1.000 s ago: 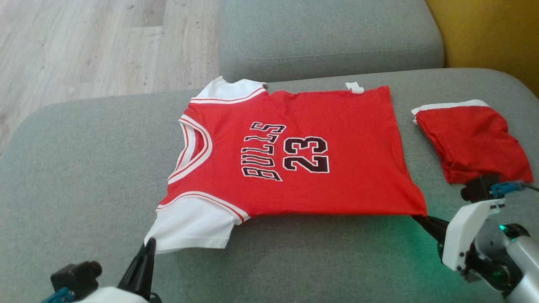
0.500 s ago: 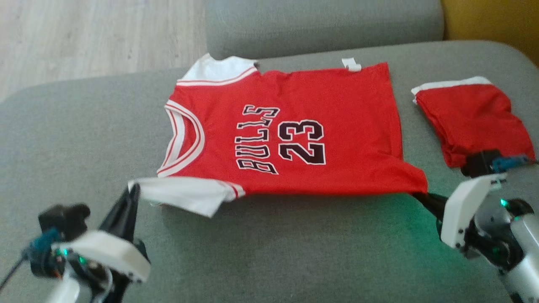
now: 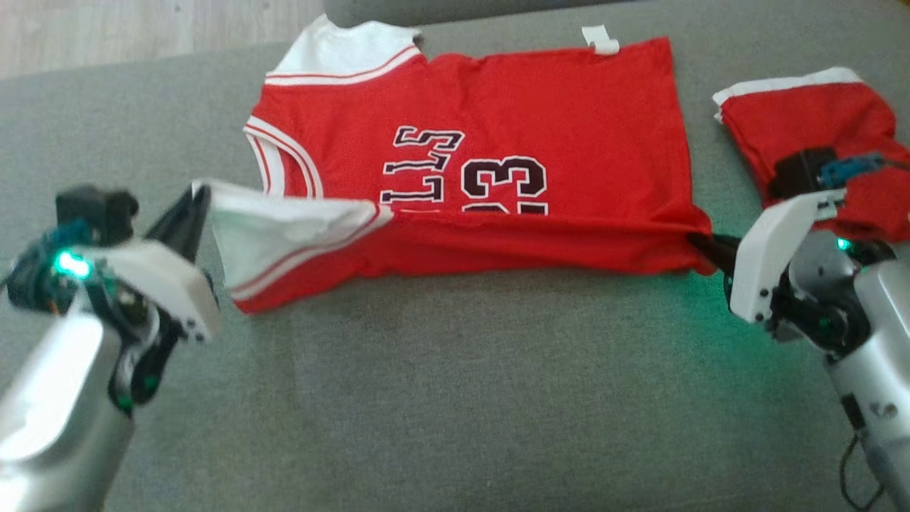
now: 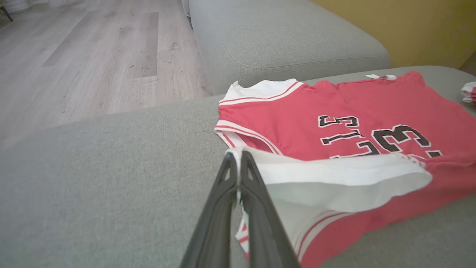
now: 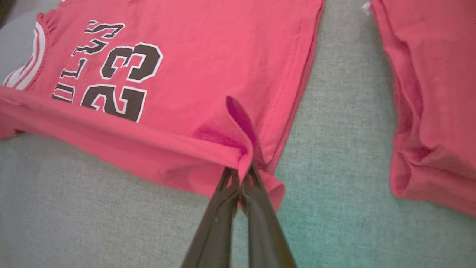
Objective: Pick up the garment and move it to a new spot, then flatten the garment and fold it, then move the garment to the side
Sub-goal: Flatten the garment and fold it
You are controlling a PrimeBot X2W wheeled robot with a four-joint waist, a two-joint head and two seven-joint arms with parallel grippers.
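Pinching sleeve (image 3: 284,220) and hem corner (image 5: 241,160), the left claw (image 3: 201,192) and right claw (image 3: 700,245) hold up the near edge of the red-and-white printed cotton jersey (image 3: 498,107) between them. Folding seems begun; next, carry that edge evenly across.

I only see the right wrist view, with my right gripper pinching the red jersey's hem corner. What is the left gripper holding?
Observer: The left gripper is shut on the near white sleeve of the red Bulls jersey, raised above the grey fabric sofa cushion.
Operator: And the other sleeve?
Observer: The far white sleeve lies flat on the cushion.
Operator: Anything at the far hem?
Observer: A small white tag sticks out there.
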